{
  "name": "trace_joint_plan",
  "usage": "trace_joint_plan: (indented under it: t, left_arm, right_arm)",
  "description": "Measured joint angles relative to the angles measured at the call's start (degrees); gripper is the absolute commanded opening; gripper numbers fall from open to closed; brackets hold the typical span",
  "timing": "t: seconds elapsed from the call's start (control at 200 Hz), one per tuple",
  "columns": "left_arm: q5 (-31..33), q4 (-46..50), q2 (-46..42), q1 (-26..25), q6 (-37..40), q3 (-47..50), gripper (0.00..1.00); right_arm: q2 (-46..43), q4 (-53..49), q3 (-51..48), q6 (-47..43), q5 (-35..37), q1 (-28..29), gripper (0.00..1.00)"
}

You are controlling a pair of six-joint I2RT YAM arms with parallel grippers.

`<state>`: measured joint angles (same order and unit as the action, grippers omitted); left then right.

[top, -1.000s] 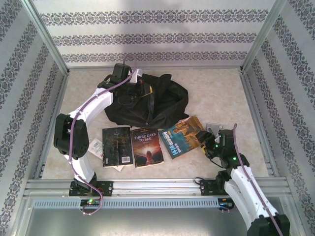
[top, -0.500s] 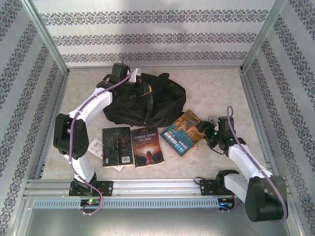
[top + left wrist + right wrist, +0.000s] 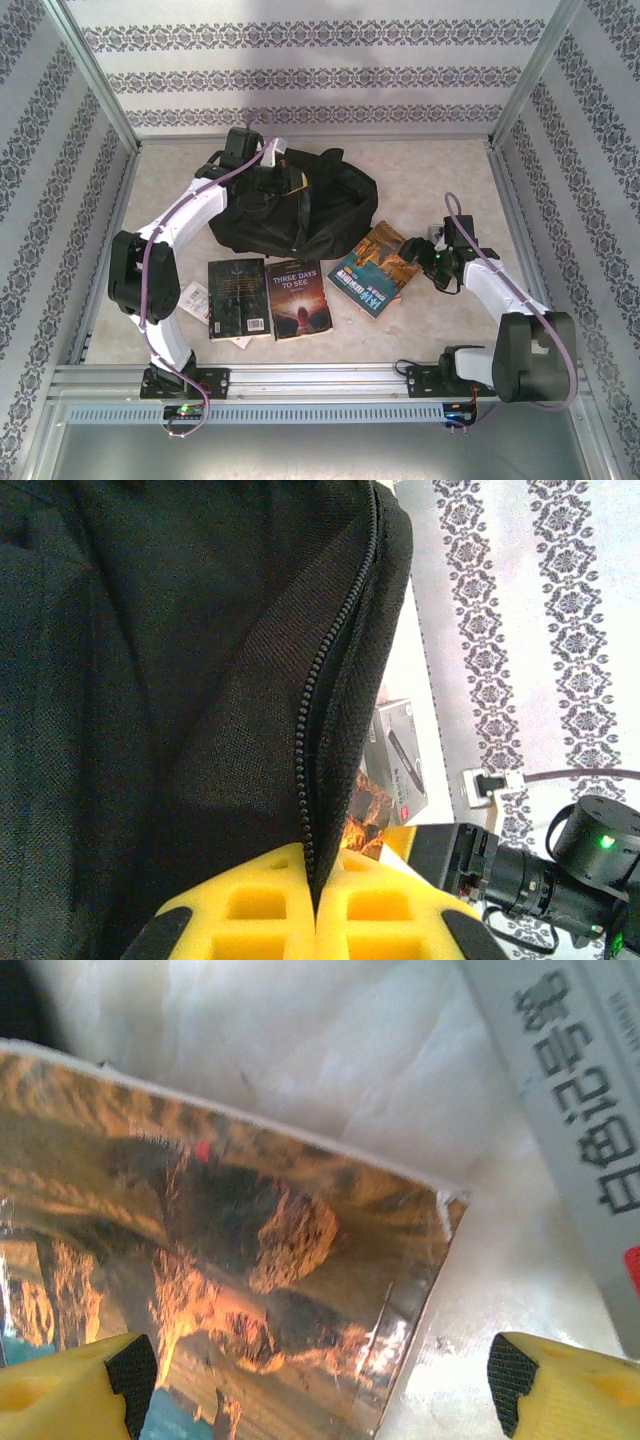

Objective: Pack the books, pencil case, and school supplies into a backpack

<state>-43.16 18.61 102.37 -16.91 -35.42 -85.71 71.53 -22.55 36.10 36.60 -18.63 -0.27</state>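
Zip edge of large black fabric backpack point(image 3: 150, 680) pinched in left pincer point(image 3: 315, 910). Right pincer point(image 3: 315, 1372) spread above corner of blue-and-orange illustrated paperback point(image 3: 250, 1250), right of backpack; corner to be straddled squarely before closing.

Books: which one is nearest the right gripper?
The blue-and-orange illustrated paperback, right beside the right gripper; the black paperback and dark brown paperback lie farther left.

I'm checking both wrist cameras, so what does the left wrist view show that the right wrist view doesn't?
Left wrist: the left gripper shut on the backpack along its zipper. Right wrist: the right gripper open over a corner of the blue-and-orange book. Both: that book's orange cover and a grey box.
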Motion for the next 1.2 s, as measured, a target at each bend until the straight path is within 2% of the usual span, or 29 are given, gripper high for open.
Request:
trace_joint_plan:
  t: [0.09, 0.245, 0.34, 0.495, 0.67, 0.904, 1.044, 1.199]
  left_arm:
    - [-0.15, -0.09, 0.00, 0.31, -0.24, 0.00, 0.00]
    - [-0.37, -0.26, -0.02, 0.74, -0.70, 0.00, 0.00]
    - [-0.39, -0.28, -0.02, 0.92, -0.92, 0.00, 0.00]
    - [-0.81, -0.90, 0.00, 0.92, -1.09, 0.15, 0.00]
    - [-1.16, -1.22, 0.00, 0.92, -1.11, 0.61, 0.00]
    - [-1.44, -1.36, 0.00, 0.92, -1.11, 0.61, 0.00]
    - [-1.57, -1.51, 0.00, 0.92, -1.11, 0.63, 0.00]
    - [-1.90, -1.57, 0.00, 0.92, -1.31, 0.63, 0.00]
  right_arm:
    - [-2.80, -1.07, -0.26, -0.39, -0.28, 0.00, 0.84]
    - [-19.28, -0.31, -5.73, 3.82, 1.20, 0.07, 0.81]
    - [-22.64, 2.14, -9.11, 7.06, 0.96, 0.04, 0.79]
    - [-20.72, 6.29, -15.19, 12.24, -1.36, 0.00, 0.73]
    - [-17.11, 13.49, -16.70, 15.80, -3.85, -1.01, 0.69]
    - [-7.17, 25.33, -18.51, 20.00, -8.13, -2.43, 0.67]
    - [-2.82, 33.33, -18.53, 22.01, -11.10, -2.64, 0.57]
    - [-2.29, 38.82, -18.69, 23.71, -13.29, -2.62, 0.43]
